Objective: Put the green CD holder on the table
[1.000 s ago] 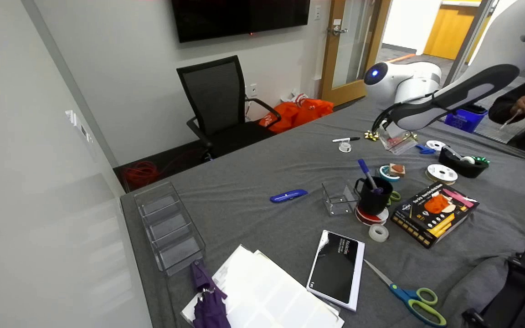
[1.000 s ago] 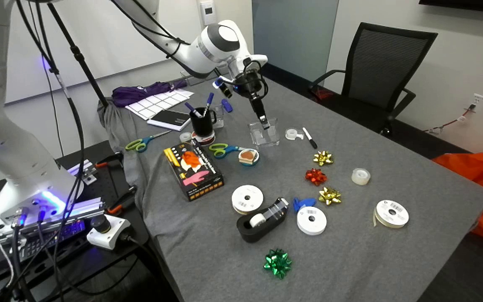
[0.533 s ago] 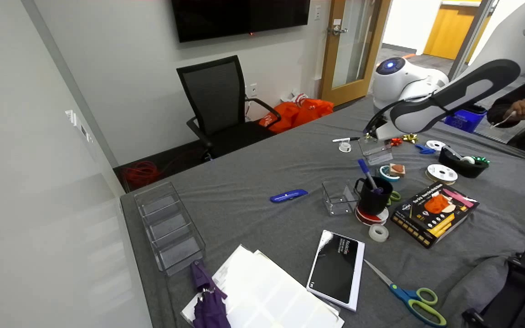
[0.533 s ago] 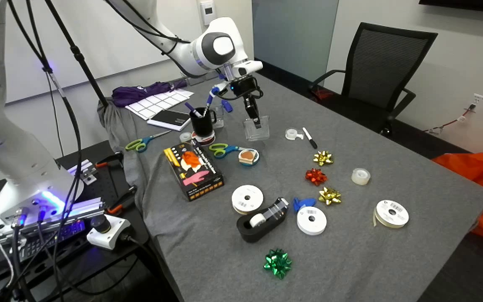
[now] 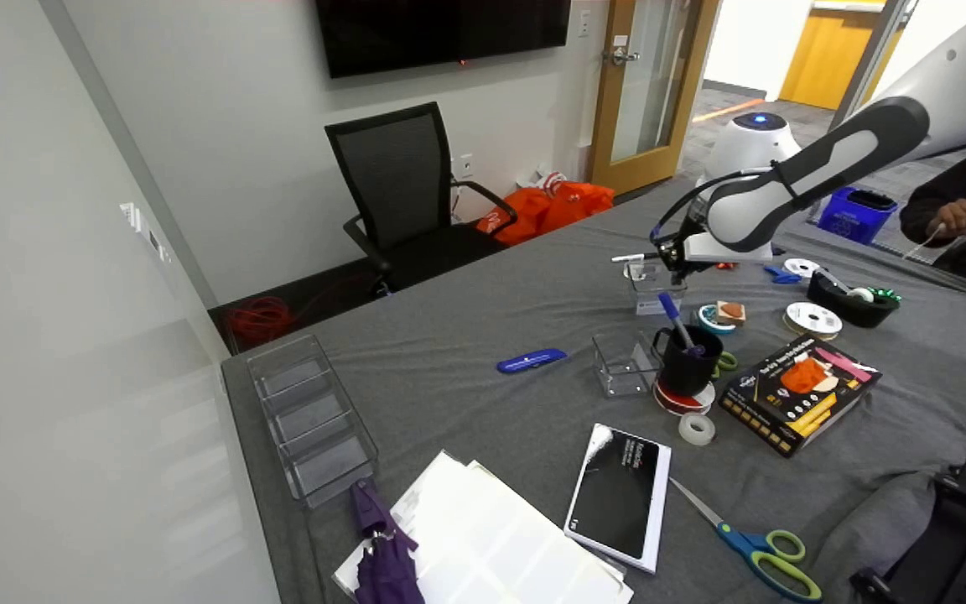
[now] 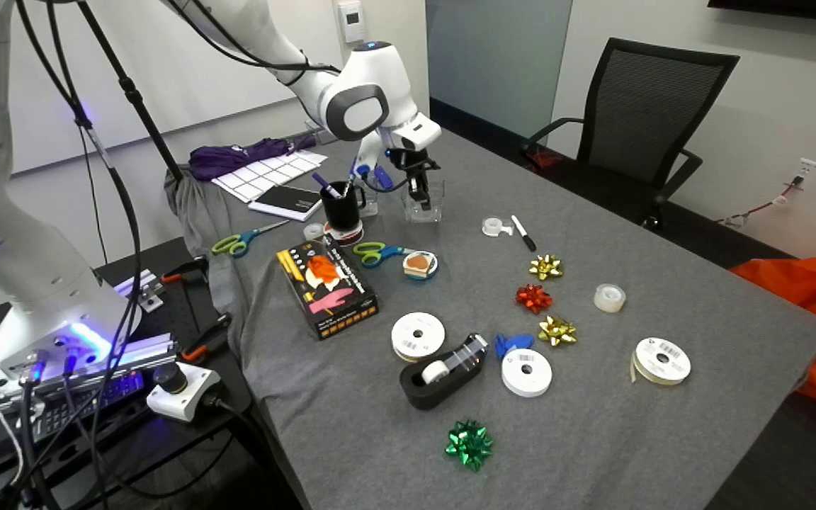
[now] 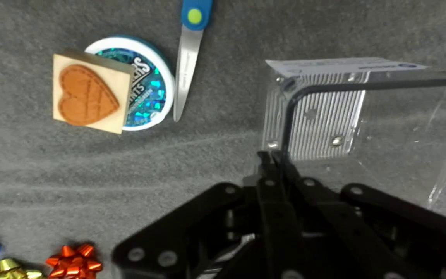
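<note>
My gripper point(image 7: 270, 153) is shut on the wall of a clear, open plastic box point(image 7: 323, 124) with a ribbed base and a white label. The box also shows in both exterior views point(image 5: 653, 295) point(image 6: 423, 212); I cannot tell its exact height over the table point(image 6: 663, 439). Nothing clearly shows as a green CD holder. The only such teal piece is a round container point(image 7: 149, 93) with a white rim, partly under a wooden heart stamp point(image 7: 91, 95). It lies on the dark grey cloth, apart from my gripper, and shows in both exterior views point(image 5: 705, 323) point(image 6: 420, 276).
A black mug point(image 5: 688, 361) with pens and a second clear holder point(image 5: 621, 373) stand near the held box. Scissors point(image 7: 187, 62), a glove box point(image 6: 326, 287), tape dispenser point(image 6: 443, 372), several ribbon spools and bows lie about. A clear tray point(image 5: 307, 415) sits at the table's edge.
My gripper has carried the clear box over the table towards the black mug, away from the bows. The box has turned from tilted to more upright. Other objects stay put.
</note>
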